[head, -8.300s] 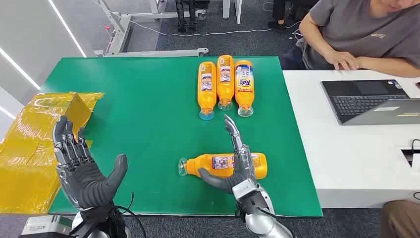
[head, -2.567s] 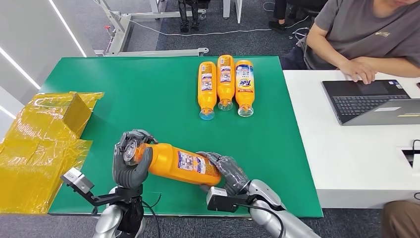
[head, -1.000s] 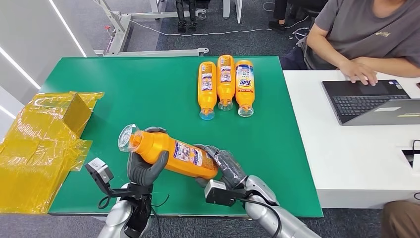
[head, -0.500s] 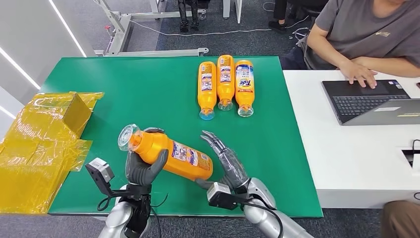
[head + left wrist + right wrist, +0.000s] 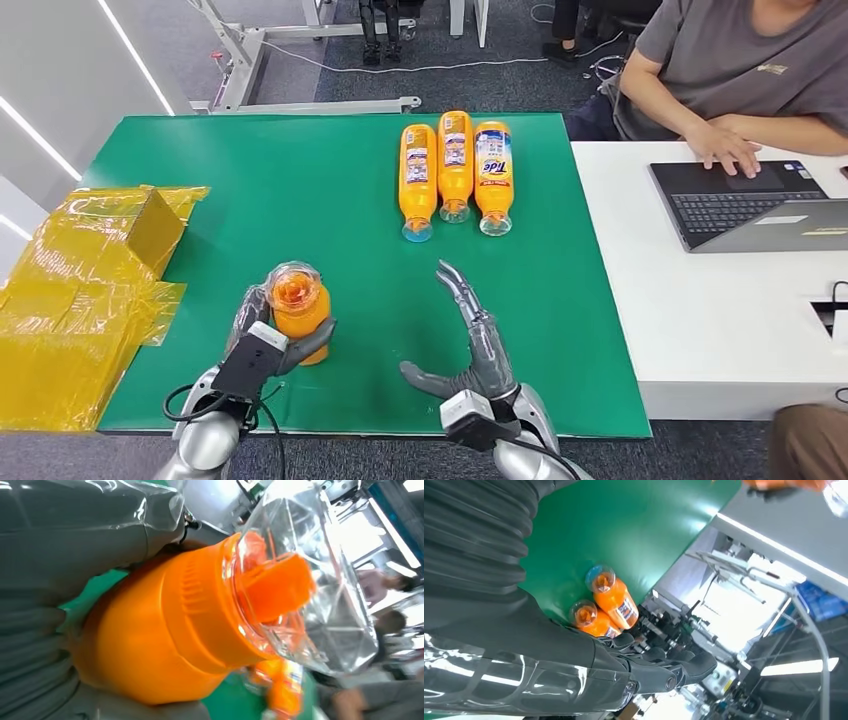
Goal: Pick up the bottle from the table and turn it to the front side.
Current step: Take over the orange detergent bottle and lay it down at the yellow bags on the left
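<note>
Tide label on one of three far bottles (image 5: 455,165); my left hand (image 5: 272,335) grips fourth bottle (image 5: 297,310) upright, right hand (image 5: 470,335) spread.

Looks like a robotics lab or test office. Green-matted work table (image 5: 300,180) at centre; white desk (image 5: 720,320) at 3 o'clock carrying an open laptop (image 5: 735,200), a seated person (image 5: 740,70) typing at 1 o'clock. White metal rig frame (image 5: 300,60) and loose cables on dark carpet at 12 o'clock; yellow film-wrapped boxes (image 5: 80,290) at 9 o'clock.
</note>
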Robot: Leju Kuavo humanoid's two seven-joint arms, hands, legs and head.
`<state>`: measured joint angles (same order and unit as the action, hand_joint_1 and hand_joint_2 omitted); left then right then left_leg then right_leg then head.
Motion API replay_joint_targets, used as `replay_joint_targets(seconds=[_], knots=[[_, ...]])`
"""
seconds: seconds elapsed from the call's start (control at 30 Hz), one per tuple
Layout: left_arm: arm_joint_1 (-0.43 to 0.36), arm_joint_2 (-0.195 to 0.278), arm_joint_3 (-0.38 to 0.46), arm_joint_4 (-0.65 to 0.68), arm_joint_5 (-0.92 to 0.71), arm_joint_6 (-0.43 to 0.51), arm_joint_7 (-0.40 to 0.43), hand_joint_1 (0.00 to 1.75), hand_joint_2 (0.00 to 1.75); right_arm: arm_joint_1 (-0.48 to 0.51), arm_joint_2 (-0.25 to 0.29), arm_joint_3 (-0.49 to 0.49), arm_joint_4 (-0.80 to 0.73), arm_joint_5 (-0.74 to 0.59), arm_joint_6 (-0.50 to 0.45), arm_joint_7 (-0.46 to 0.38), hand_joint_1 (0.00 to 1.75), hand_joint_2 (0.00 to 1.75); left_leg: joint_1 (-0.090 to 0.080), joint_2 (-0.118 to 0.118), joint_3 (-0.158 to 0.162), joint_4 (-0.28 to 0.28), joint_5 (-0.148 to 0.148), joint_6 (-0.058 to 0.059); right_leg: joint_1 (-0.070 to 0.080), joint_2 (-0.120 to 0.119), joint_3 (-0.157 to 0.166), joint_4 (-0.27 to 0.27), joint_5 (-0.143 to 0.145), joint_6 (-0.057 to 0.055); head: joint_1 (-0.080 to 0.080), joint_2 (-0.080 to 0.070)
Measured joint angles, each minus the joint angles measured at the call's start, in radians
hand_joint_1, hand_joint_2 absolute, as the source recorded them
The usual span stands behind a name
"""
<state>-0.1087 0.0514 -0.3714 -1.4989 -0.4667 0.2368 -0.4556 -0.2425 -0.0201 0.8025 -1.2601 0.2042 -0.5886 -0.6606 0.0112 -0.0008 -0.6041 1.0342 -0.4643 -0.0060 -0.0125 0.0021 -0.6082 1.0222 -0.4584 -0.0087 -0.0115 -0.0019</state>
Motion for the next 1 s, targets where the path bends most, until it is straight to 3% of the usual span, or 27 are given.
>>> replay_joint_targets(seconds=[0.17, 0.3, 0.4, 0.6, 0.77, 0.9, 1.0], knots=[[-0.022, 0.155, 0.045, -0.026, -0.183, -0.026, 0.056, 1.75, 1.75, 0.03, -0.002, -0.039, -0.069, -0.009, -0.001, 0.016, 0.0, 1.75, 0.001, 0.001, 0.001, 0.0, 0.001, -0.002, 0.0, 0.002, -0.001, 0.001, 0.0, -0.001, 0.0, 0.0], [-0.092, 0.324, 0.063, -0.025, -0.291, -0.127, 0.067, 1.75, 1.75, 0.037, -0.004, -0.063, -0.105, -0.023, 0.001, 0.02, 0.0, 1.75, 0.002, 0.001, 0.001, 0.0, 0.003, -0.004, 0.001, 0.001, -0.001, 0.002, 0.001, -0.001, 0.0, 0.0], [-0.144, 0.409, 0.065, -0.022, -0.317, -0.179, 0.068, 1.75, 1.75, 0.042, -0.004, -0.078, -0.133, -0.025, 0.001, 0.021, 0.0, 1.75, 0.002, 0.001, 0.001, 0.0, 0.003, -0.004, 0.002, 0.002, -0.001, 0.002, 0.001, -0.002, 0.0, 0.0], [-0.237, 0.534, 0.026, 0.027, -0.38, -0.238, 0.063, 1.75, 1.75, 0.056, -0.004, -0.103, -0.168, -0.022, -0.003, 0.023, 0.0, 1.75, 0.001, 0.001, 0.0, 0.0, 0.003, -0.004, 0.002, 0.002, -0.001, 0.002, 0.001, -0.002, 0.0, 0.0], [-0.309, 0.63, -0.038, 0.137, -0.431, -0.233, 0.03, 1.75, 1.75, 0.07, -0.004, -0.116, -0.183, -0.022, -0.004, 0.01, 0.0, 1.75, 0.001, 0.002, 0.001, 0.0, 0.003, -0.004, 0.002, 0.003, -0.002, 0.002, 0.001, -0.002, 0.0, 0.0], [-0.33, 0.681, -0.092, 0.247, -0.471, -0.201, 0.023, 1.75, 1.75, 0.076, -0.004, -0.122, -0.196, -0.039, -0.008, -0.008, 0.0, 1.75, 0.002, 0.002, 0.0, 0.0, 0.003, -0.004, 0.002, 0.003, -0.002, 0.002, 0.001, -0.002, 0.0, 0.0], [-0.335, 0.694, -0.118, 0.326, -0.479, -0.17, 0.018, 1.75, 1.75, 0.079, -0.004, -0.125, -0.21, -0.049, -0.02, -0.013, 0.0, 1.75, 0.002, 0.002, 0.0, 0.0, 0.003, -0.004, 0.002, 0.003, -0.002, 0.002, 0.001, -0.002, 0.0, 0.0]])
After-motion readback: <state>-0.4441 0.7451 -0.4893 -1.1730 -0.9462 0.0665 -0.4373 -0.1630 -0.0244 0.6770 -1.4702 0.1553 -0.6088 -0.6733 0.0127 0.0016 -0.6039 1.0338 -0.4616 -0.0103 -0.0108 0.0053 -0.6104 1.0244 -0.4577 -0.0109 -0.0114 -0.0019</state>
